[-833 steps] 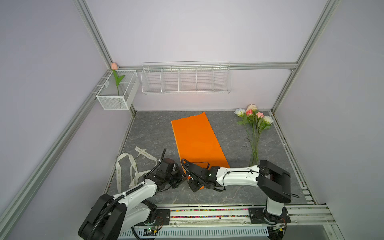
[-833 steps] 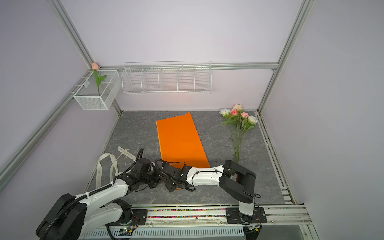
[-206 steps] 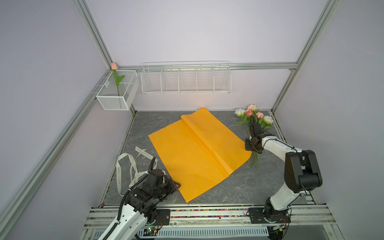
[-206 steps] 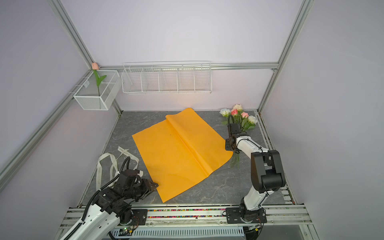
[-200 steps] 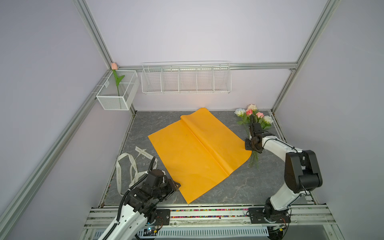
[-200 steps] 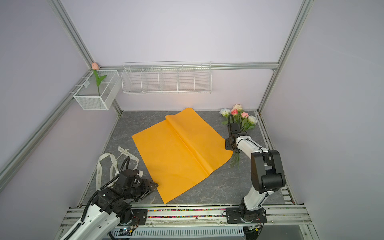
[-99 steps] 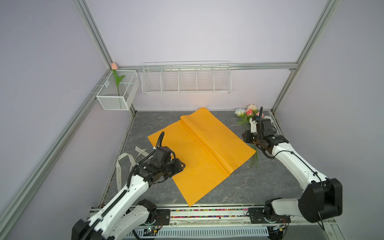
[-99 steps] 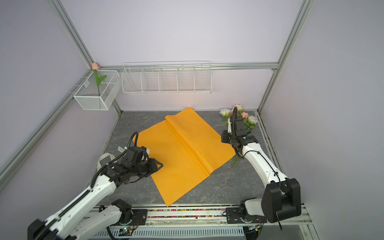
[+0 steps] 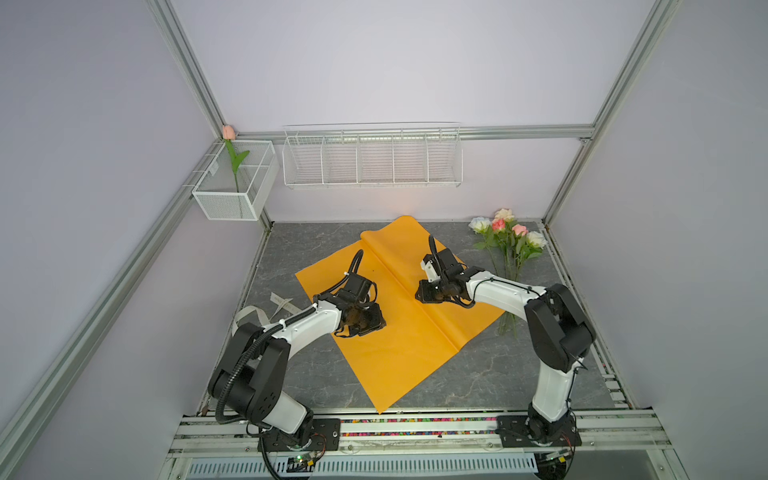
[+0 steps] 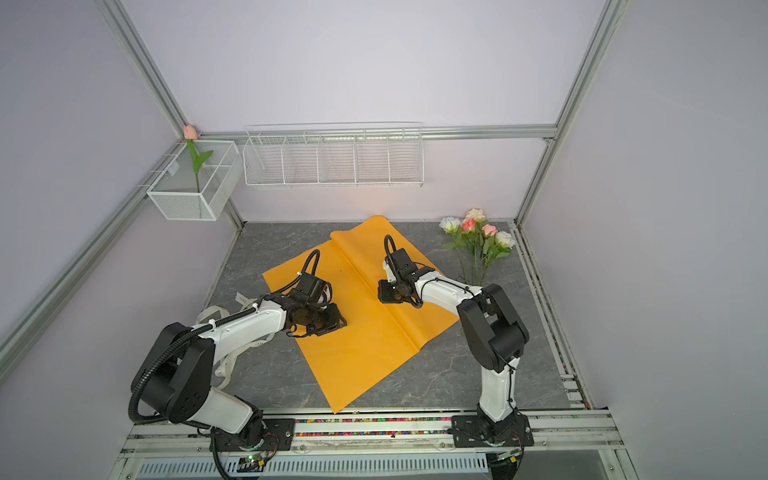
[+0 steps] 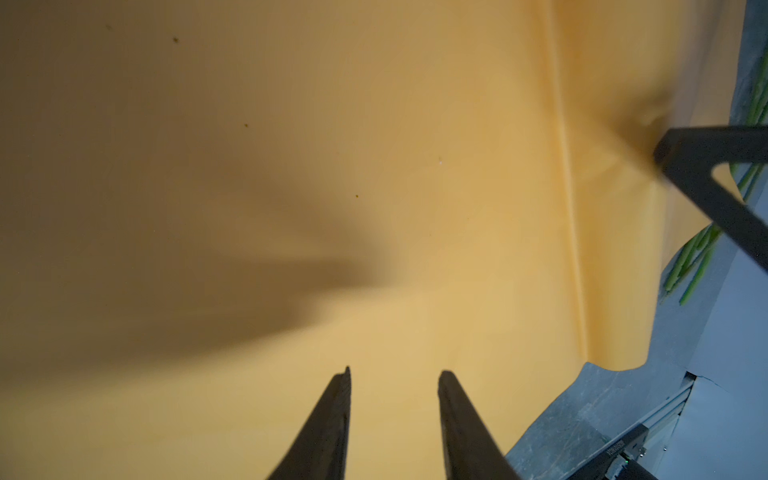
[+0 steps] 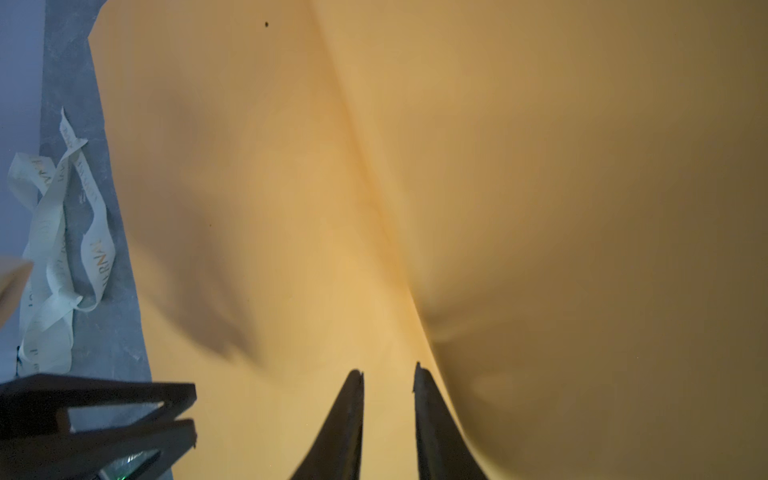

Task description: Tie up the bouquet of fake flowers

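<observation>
The bouquet of fake flowers lies at the back right of the grey table, its stems partly under the edge of the orange wrapping paper. The paper is spread flat with a crease down its middle. My left gripper hovers low over the paper's left half, open with nothing between its fingers. My right gripper is over the crease, fingers a narrow gap apart with only paper below. Green stems show past the paper's edge.
A cream printed ribbon lies loose on the table left of the paper. A white mesh basket holding one pink tulip hangs at the back left, and a wire shelf is on the back wall. A rail runs along the front.
My right gripper has left the bouquet and moved left over the paper's crease. My left gripper has moved right, further onto the paper. The flowers stayed put.
</observation>
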Controlling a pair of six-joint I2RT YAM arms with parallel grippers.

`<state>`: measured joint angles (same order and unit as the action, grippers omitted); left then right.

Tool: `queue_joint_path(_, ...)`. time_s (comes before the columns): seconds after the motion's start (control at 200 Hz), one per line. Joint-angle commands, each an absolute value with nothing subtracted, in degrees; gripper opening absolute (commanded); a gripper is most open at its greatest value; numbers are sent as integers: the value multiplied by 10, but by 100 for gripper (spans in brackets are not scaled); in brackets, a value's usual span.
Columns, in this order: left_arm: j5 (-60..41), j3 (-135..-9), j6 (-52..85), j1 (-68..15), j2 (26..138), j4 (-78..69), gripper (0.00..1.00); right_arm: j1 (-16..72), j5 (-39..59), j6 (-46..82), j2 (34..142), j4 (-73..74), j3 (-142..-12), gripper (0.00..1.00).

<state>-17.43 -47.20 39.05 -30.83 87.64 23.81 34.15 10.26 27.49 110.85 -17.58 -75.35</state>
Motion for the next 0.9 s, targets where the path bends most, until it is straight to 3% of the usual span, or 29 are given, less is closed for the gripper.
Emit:
queue_joint_path(0.0,-185,-433,410,-314,878,191,36,339,80,274,1149,-216,-790,25)
queue_joint_path(0.205,-186,-372,436,-324,861,171,35,335,51,246,1193,-251,-817,26)
queue_joint_path(0.525,-173,-257,560,-414,790,79,34,325,118,185,1196,-246,-793,28)
queue_joint_path(0.9,-114,-307,539,-425,804,124,36,302,55,238,1207,-236,-781,27)
